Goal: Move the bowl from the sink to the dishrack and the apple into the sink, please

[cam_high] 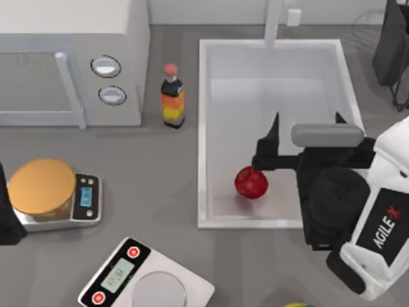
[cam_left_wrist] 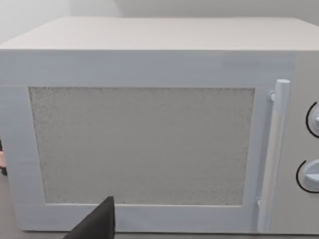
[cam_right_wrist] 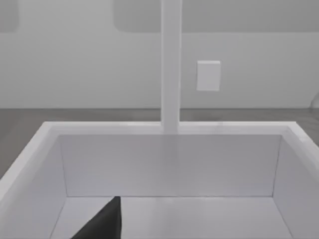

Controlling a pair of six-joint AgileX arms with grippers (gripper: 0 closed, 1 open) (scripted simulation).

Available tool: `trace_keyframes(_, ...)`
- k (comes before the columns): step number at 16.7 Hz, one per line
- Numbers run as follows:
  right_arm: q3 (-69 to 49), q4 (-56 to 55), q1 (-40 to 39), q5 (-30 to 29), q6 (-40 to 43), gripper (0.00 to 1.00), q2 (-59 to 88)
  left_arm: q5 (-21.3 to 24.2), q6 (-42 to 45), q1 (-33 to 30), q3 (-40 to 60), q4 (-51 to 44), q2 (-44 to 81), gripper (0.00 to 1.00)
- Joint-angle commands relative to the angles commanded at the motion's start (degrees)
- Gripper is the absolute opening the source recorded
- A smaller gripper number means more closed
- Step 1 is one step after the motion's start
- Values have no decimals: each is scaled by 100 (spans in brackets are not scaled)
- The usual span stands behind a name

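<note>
The apple (cam_high: 251, 182) lies on the sink (cam_high: 203, 134) floor near its front-left corner; the right gripper (cam_high: 307, 121) hangs over the basin with fingers spread apart — the apple sits below, just off its left finger. The left arm is parked at the table's left edge — its fingers' state cannot be told.

The apple (cam_high: 251, 182), small, glossy red and slightly faceted, lies on the floor of the sink (cam_high: 203, 128), toward the lower left part of the basin, just right of centre in the top view. The sink is a large white rectangular basin with a raised white rim, in the upper right of the frame, its white tap (cam_right_wrist: 171, 64) rising upright from the far rim.
</note>
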State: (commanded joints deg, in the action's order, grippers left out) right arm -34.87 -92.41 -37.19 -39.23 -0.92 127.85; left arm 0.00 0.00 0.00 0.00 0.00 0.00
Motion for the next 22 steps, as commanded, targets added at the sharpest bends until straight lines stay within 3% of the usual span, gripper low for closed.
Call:
trace_keyframes(5,250,334,306,239,-1,100,-339,0,0,0,0,0,0,100)
trace_keyframes(10,1188,2021,1420,1115,2,100,-2062,0,0,0,0,0,0,100)
trace_keyframes(17,2573,5643,3001,2447,25,100,-6698,0,0,0,0,0,0,100)
trace_keyframes(22,3183,7760,3595,3213,54,100,-10127,0,0,0,0,0,0,100)
